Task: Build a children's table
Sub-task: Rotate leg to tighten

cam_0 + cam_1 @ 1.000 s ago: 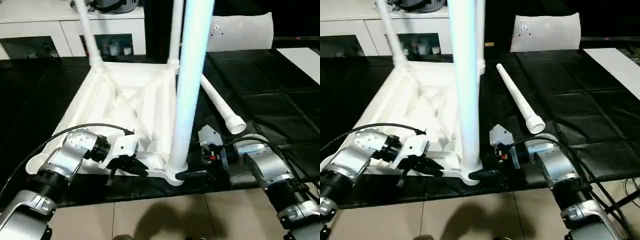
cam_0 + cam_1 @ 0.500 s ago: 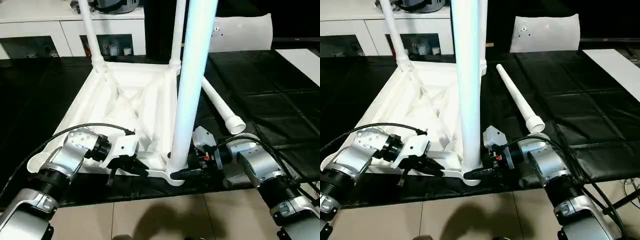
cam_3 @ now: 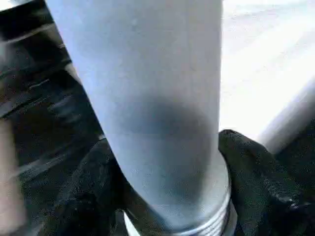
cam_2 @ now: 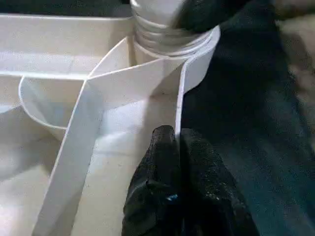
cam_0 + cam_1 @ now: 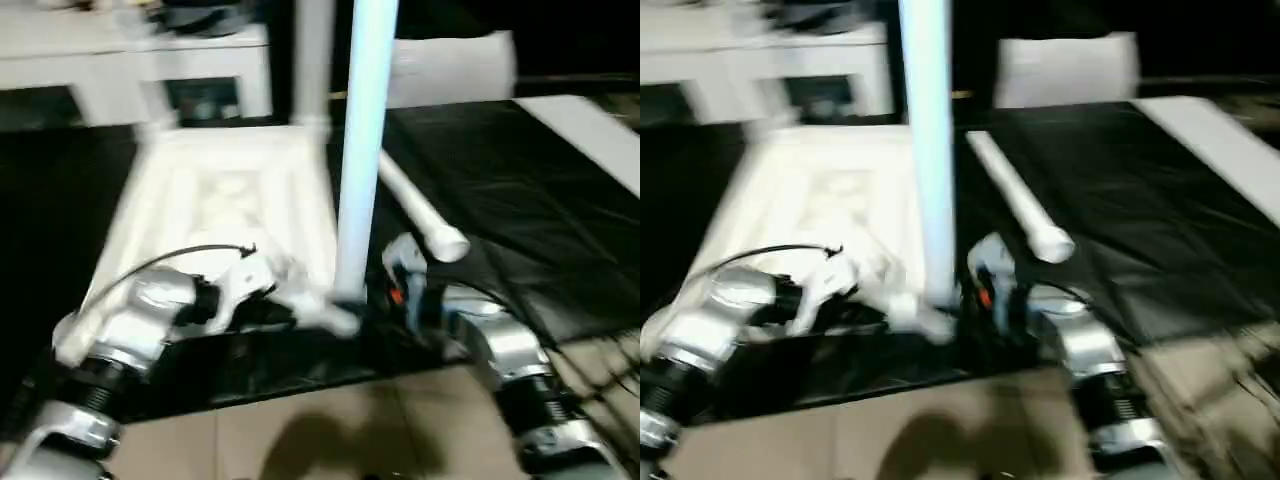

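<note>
1. While the tabletop (image 5: 215, 200) lies upside down on the black mat (image 5: 500, 180), ribs up, I take its near right corner socket (image 4: 170, 46) as my landmark for every move.
2. My right gripper (image 3: 162, 206) wraps the upright leg (image 5: 362, 150) just above that socket, one black finger on each side of the tube, so I judge it clenched on the leg. The step in hand, as I read it, is seating this leg fully.
3. My left gripper (image 4: 176, 162) has its two fingers pressed together, pinching the thin side wall of the tabletop just beside the socket. I should use that pinch as an anchor so the tabletop does not slide or lift.
4. To do this well I would keep the leg plumb over the socket and push or twist straight down its axis; a lean would bind the ringed collar in the socket.
5. A few rings of the collar show above the socket rim, so I judge the leg may not be fully home.
6. Beyond the socket, at the far corners, two more legs stand upright. The fourth leg (image 5: 415, 205) lies loose on the mat, just to the right of the socket, wide end toward me, and goes in the near left corner next.
</note>
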